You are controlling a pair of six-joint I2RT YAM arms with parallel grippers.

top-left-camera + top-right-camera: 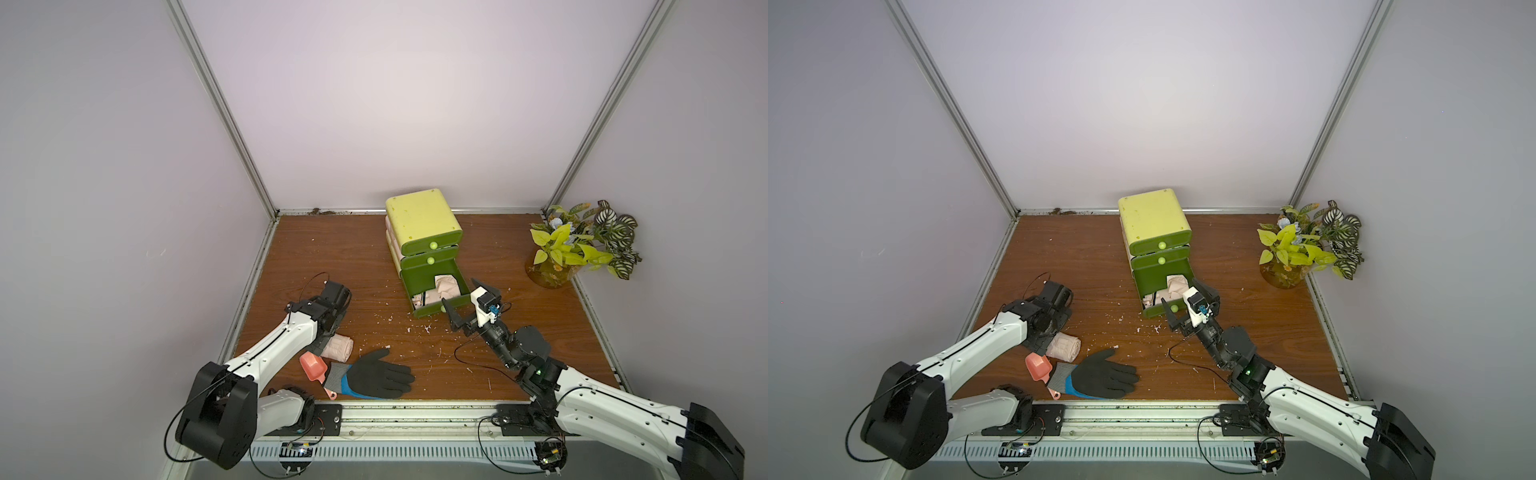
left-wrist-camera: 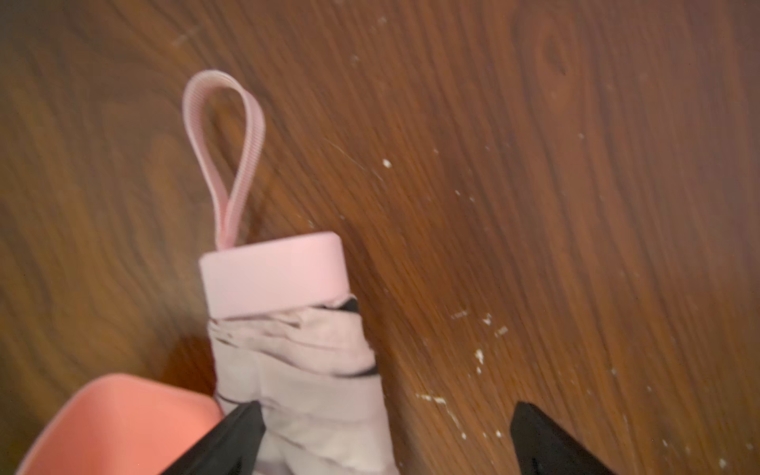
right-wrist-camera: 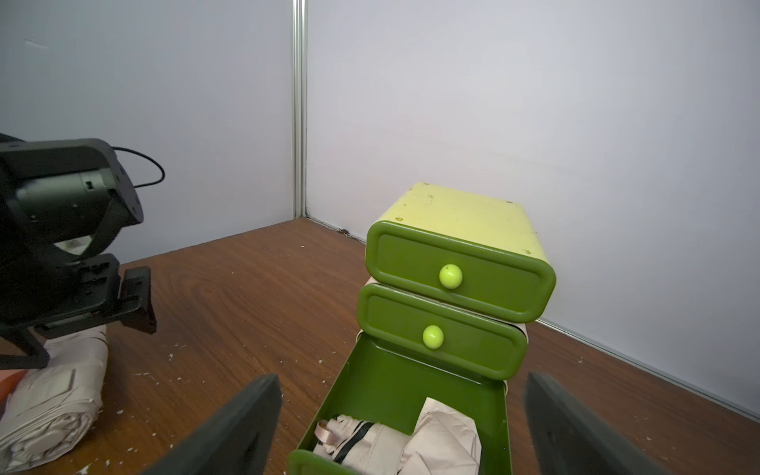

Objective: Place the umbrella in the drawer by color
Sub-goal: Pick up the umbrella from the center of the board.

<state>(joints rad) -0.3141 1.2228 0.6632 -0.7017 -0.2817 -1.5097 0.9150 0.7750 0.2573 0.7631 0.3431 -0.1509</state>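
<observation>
Left fingers (image 2: 240, 434): stood wide apart over the pink umbrella (image 2: 296, 370), lower frame.
Right fingers (image 3: 246, 419): stood wide apart, empty, facing the open bottom drawer (image 3: 370, 390).

Left arm (image 1: 279, 343) and right arm (image 1: 603, 404) reach forward, the left low, the right higher, jaws of both wide apart.

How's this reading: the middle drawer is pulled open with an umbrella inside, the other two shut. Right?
No. The bottom drawer is the one pulled open with an umbrella inside; the top drawer and middle drawer are shut. The right wrist view shows it.
</observation>
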